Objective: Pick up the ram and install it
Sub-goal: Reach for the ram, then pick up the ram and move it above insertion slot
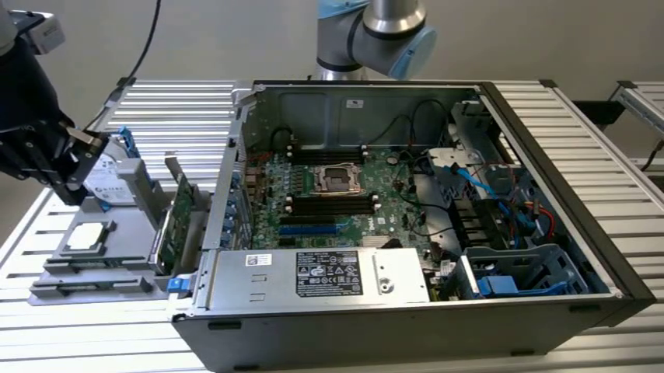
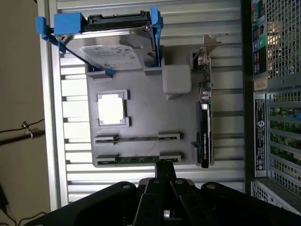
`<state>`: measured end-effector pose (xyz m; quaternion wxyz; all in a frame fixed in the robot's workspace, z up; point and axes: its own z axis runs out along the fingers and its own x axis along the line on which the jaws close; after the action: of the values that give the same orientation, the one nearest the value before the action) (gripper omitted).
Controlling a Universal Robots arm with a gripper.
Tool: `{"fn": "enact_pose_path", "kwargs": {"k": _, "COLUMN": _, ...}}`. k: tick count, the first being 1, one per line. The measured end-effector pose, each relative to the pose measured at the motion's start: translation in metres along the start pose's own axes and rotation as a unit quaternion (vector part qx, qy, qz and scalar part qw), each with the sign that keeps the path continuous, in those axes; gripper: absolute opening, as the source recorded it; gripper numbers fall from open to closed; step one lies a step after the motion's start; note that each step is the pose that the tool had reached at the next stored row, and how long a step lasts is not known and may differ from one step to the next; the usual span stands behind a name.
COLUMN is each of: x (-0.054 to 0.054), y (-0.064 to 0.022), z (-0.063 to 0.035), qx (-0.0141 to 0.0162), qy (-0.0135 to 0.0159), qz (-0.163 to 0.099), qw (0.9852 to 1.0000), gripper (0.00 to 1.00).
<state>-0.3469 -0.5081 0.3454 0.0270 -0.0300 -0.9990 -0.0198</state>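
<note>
Exterior view: the gripper (image 1: 68, 194) hovers over the grey tray (image 1: 114, 252), fingers clenched on nothing. Wrist view: the ram (image 2: 136, 159) lies slotted in that tray, near the fingers (image 2: 165, 170). Approach step, I judge; grasping calls for parted fingers.

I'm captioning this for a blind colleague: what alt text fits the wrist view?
The shut black claw hangs over one ram stick on a gray parts tray, with a second ram stick beside it. The tray also holds a processor, a hard drive in a blue caddy and an upright expansion card.
</note>
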Motion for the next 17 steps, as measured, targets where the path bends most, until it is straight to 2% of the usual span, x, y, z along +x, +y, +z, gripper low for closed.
{"fn": "enact_pose_path", "kwargs": {"k": 17, "x": 0.0026, "y": -0.002, "z": 0.0013, "qx": 0.0001, "qy": -0.0001, "qz": -0.002, "qw": 1.0, "gripper": 0.11}}
